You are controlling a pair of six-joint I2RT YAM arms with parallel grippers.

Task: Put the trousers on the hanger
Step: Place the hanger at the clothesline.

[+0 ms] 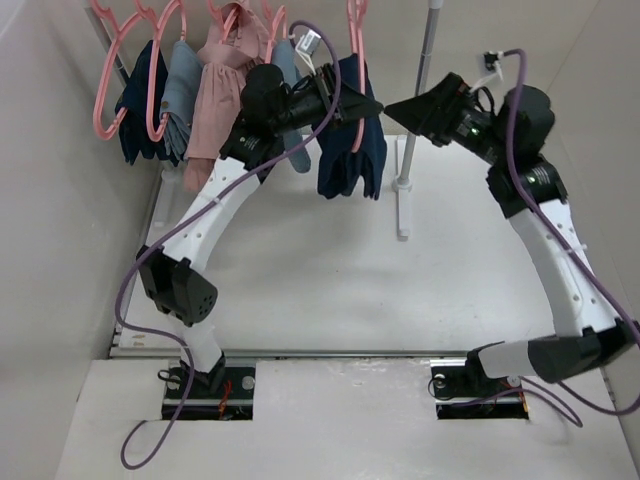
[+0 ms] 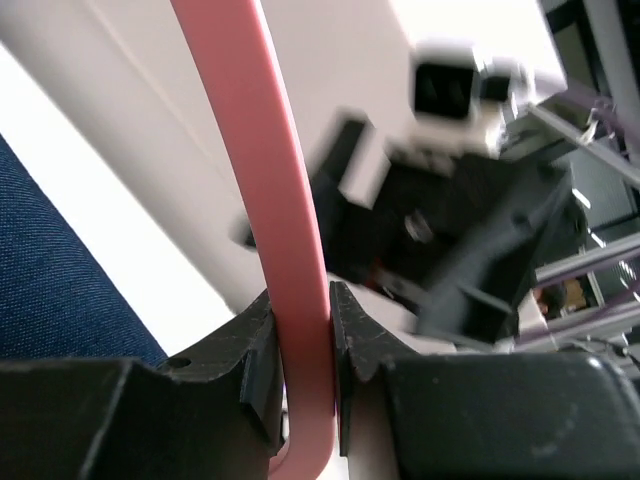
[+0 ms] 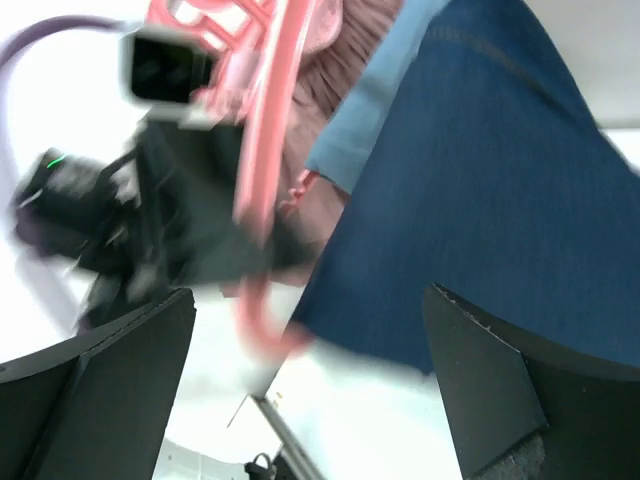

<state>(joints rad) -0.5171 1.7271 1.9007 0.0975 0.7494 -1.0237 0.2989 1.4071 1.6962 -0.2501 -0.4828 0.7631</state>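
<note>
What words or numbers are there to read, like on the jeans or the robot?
No words or numbers can be read anywhere. The trousers show no label, the hanger is plain pink, and the white camera box on the other arm is too blurred to tell.

Both arms share one build: white tubular links, joined by bulky black housings. The left arm [image 1: 215, 200] fills the left of the top view and the right arm [image 1: 548, 245] the right. A purple cable [image 1: 128, 300] trails along each. The left gripper [image 1: 368, 105] and right gripper [image 1: 395, 108] are matte black wedges. Each wrist carries a white camera [image 2: 450, 85] with a black lens. A green light [image 3: 52, 160] glows on the left arm.
</note>
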